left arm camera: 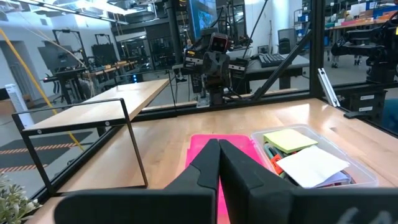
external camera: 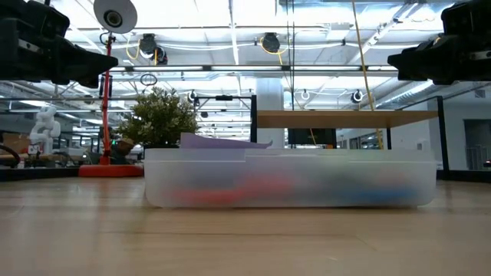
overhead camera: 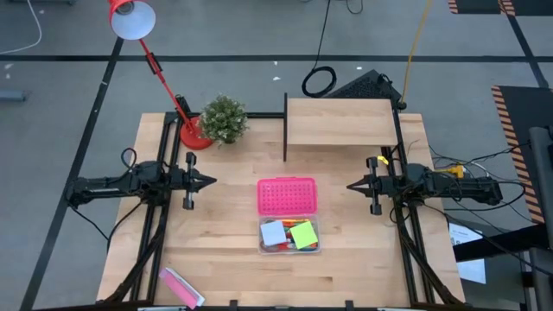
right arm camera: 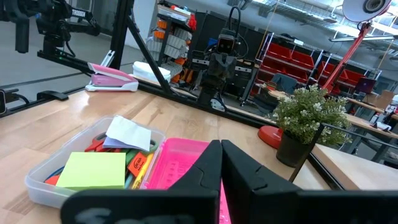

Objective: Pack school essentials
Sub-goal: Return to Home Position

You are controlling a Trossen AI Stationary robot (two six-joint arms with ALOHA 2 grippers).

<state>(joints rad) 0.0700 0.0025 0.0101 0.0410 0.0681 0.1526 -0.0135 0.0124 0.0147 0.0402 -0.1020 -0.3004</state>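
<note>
- Filling the clear box (overhead camera: 289, 237) are the lime-green note pad (overhead camera: 303, 234), the pale-blue note pad (overhead camera: 273, 232) and pens; its pink lid (overhead camera: 287, 196) lies just beside it on the surface (overhead camera: 346, 259).
- The left hand (overhead camera: 211, 181) and right hand (overhead camera: 351, 185), both pressed together, hang well apart from the box, one on either side.

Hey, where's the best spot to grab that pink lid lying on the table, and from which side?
Probably by a short edge, coming straight down. The pink lid lies flat beside the clear box, so its thin rim is the only grippable part. The right end effector is a little nearer to the lid's end.
</note>
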